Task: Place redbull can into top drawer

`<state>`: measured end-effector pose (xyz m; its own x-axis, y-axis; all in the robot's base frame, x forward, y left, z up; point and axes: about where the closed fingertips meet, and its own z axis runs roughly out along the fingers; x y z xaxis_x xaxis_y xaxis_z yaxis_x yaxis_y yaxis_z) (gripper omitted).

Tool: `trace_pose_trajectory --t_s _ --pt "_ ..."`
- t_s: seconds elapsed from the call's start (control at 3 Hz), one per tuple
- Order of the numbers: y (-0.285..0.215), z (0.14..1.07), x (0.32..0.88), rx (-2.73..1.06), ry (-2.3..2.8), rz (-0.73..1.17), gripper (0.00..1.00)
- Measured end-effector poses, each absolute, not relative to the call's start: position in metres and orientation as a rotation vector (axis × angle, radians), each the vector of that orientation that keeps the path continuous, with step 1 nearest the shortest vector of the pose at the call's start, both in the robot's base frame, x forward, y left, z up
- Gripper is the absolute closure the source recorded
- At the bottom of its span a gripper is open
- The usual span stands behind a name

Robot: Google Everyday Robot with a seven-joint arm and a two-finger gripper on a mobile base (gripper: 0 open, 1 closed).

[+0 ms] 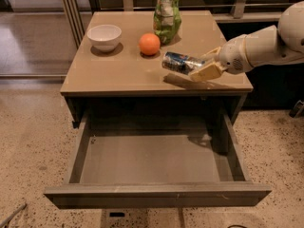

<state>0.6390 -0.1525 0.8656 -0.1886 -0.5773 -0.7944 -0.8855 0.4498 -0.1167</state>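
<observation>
The redbull can (176, 62) is a slim silver-and-blue can, lying on its side and lifted above the tabletop; its shadow falls on the wood below. My gripper (205, 65) reaches in from the right on a white arm and is shut on the can's right end, with one tan finger (207, 72) below the can. The top drawer (156, 158) is pulled fully open beneath the table, its smooth grey inside holding nothing. The can hangs over the table's front right part, behind the open drawer.
On the tan table (118, 70) stand a white bowl (104, 35) at the back left, an orange (149, 44) at the centre, and a green snack bag (167, 13) behind it. Speckled floor surrounds the drawer. Dark furniture stands at the right.
</observation>
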Motion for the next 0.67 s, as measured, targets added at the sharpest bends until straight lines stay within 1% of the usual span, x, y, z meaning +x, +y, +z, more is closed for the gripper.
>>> trace_pose_trajectory --t_s 0.33,0.67 --pt "-0.15 0.865 0.635 -1.241 1.876 0.481 1.0" --pt "-0.144 0.877 0.594 -1.291 1.824 0.502 1.0"
